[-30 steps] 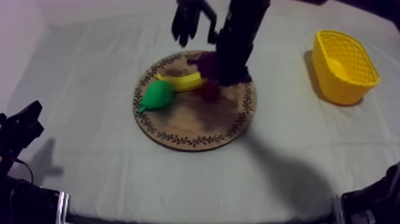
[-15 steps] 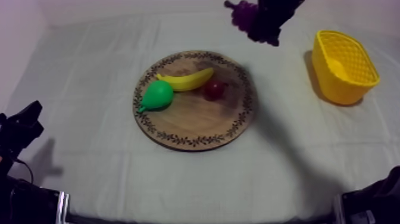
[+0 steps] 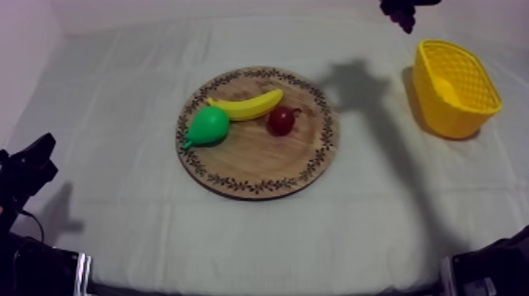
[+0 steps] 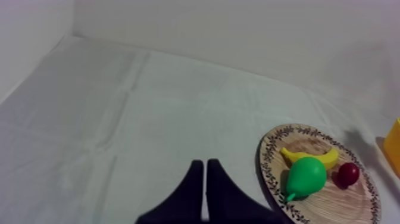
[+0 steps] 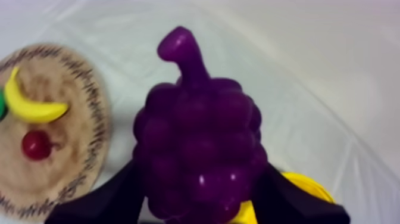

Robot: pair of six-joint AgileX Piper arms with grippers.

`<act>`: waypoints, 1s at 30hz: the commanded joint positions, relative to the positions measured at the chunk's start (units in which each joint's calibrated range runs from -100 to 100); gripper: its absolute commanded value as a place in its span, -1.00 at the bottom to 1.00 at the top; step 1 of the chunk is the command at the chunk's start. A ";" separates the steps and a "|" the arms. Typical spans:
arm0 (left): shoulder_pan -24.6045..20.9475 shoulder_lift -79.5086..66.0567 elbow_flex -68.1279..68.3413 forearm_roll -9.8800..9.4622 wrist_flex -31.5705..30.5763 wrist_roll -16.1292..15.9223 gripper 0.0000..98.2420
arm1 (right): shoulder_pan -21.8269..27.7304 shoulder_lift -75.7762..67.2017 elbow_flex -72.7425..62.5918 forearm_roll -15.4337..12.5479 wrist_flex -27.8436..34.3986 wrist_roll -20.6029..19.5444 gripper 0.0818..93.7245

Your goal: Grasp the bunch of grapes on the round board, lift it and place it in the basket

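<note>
Firstly, the surroundings. We find the wooden board [image 3: 260, 165] near the middle of the cloth [image 3: 118, 86]. It carries three items: a banana [image 3: 246, 105] along its far side, a pear [image 3: 208, 126] just beside the banana's left end, and a small red fruit [image 3: 282, 120] just beside its right half. The yellow basket [image 3: 455, 120] stands at the right of the table, well apart from the board. The stretch between board and basket is cloth crossed by a dark shadow [image 3: 358, 79].

The left gripper [image 4: 205, 164] sits low at the table's left side, apart from the board. Its two fingers lie pressed together as a narrow wedge, gripping nothing.

The right gripper [image 5: 199, 190] is clenched on the bunch of grapes [image 5: 199, 143]. Its black fingers [image 5: 110, 199] bear on the lower flanks of the bunch from both sides, parted as wide as the bunch itself. The stem points away from the gripper.

The bunch is off the board and raised in the air. From above we see it at the far edge of the table, near the basket's far left corner; we cannot tell whether it is over the opening. From the right wrist the basket's yellow rim shows just behind the lowest berries, and the board lies apart to one side.
</note>
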 commanded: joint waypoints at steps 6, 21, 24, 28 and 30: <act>0.00 0.00 -0.03 -0.03 -0.03 0.01 -1.00 | 6.38 -1.03 3.29 1.01 -7.59 -2.11 -0.23; 0.00 0.00 -0.03 -0.03 -0.03 0.01 -1.00 | 15.15 -0.52 13.39 1.49 -9.54 -1.30 -0.23; 0.00 0.00 -0.03 -0.03 -0.03 0.01 -1.00 | 15.98 1.31 14.14 1.34 -7.14 -0.32 -0.23; 0.00 0.00 -0.03 -0.03 -0.03 0.01 -1.00 | 16.75 4.76 14.27 1.17 -5.53 0.18 -0.23; 0.00 0.00 -0.03 -0.03 -0.03 0.01 -1.00 | 17.19 6.68 13.88 0.78 -4.98 0.60 -0.23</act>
